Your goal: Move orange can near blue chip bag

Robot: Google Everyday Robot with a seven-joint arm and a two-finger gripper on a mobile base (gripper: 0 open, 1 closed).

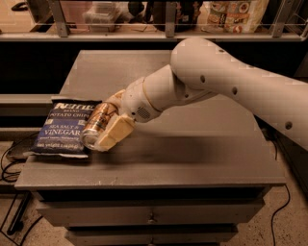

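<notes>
**Claw opening around the can, right at the bag's edge**

Closest to the camera is the front of the grey cabinet (192, 166), with a drawer (144, 211) below the top and a small pull (153, 219) in the middle of it. Some dark cables (8, 166) trail on the floor off the left side.

On the front-left part of the top lies the bag (62, 127), flat, label up, white "VINEGAR" lettering easy to read. Just beside its right edge is the can (97, 120), and it's not standing: it's tilted over, silver top pointing down and left toward the bag. From this angle the low end overlaps the bag's right edge. Can't tell if it's actually touching the bag or the cabinet top, or hanging just above.

The gripper (103, 123) is opening around the can, with one cream finger (114, 133) along the near side and the other on the far side, mostly hidden. So the can is being let go, not held.

Behind that, the fat white arm (216, 79) comes in from the right and crosses the back half of the top, with a soft shadow under it.

Furthest back there's a shelf (144, 34) with assorted stuff on it, including a bright package (236, 14) at the upper right.
</notes>
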